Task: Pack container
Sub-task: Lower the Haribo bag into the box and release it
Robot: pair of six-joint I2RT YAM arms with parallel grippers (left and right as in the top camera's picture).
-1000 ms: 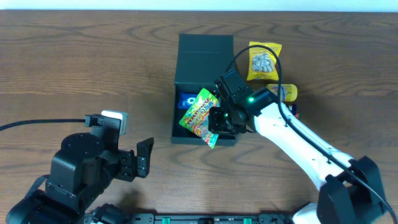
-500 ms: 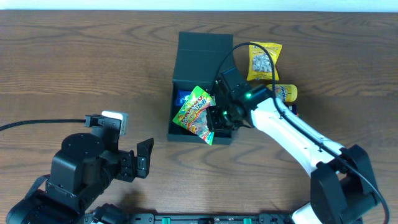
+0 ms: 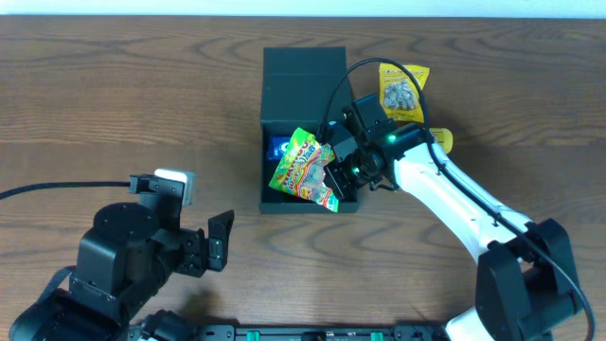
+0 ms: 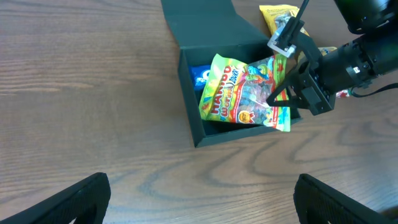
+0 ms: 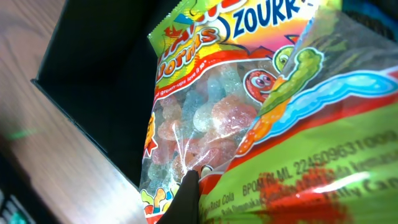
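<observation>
Right gripper (image 3: 333,172): jaws closed tight on the right-hand edge of the gummy bag (image 3: 303,170). The right wrist view shows one dark finger (image 5: 186,198) pressed against the foil seam. Pinching the thin edge rather than the bulging middle makes sense, since the jaws can close fully and the sweets are not crushed.

Gummy bag: tilted, resting across the open container (image 3: 309,206), with its lower corner hanging over the near wall. It is not lying flat inside. My reading is that the grip is kept so the bag can be turned or pushed down until it clears the rim. Letting go now would likely leave it propped on the wall.

Container: sits mid-table, flap lid laid back on the far side. A blue packet (image 3: 278,149) lies in its left part, partly under the bag.

Just right of the container, a yellow snack packet (image 3: 402,90) and a second yellow item (image 3: 438,140) wait on the table, presumably to be packed.

Left gripper (image 4: 202,186): fingers spread wide, empty, well apart from the container, out of the way.
</observation>
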